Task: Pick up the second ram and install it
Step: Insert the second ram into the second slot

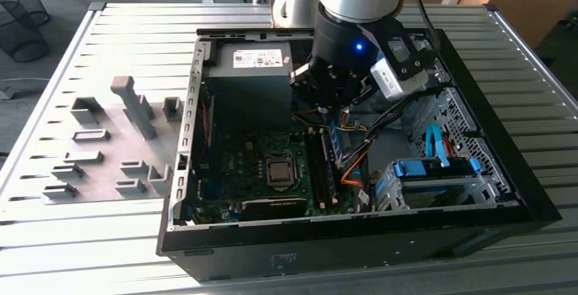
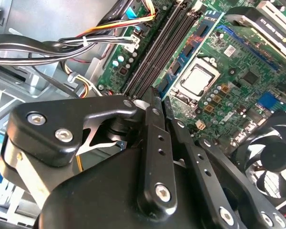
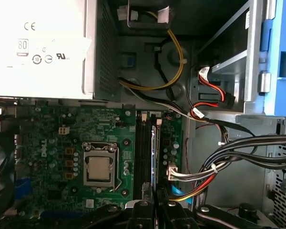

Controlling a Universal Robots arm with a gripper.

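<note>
Second ram (image 1: 336, 147), a slim flat board, stands edge-on over the black motherboard slots (image 3: 144, 152), clamped between the matte black gripper (image 3: 155, 206) fingers inside the open steel case (image 1: 361, 231).

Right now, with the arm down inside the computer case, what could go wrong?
1. The memory stick sits edge-on over the dark slots, held in the gripper. If it is not lined up with one slot, pressing down could jam it or strain the green board.
2. The bundle of coloured wires lies close beside the slots and might snag the gripper or the stick.
</note>
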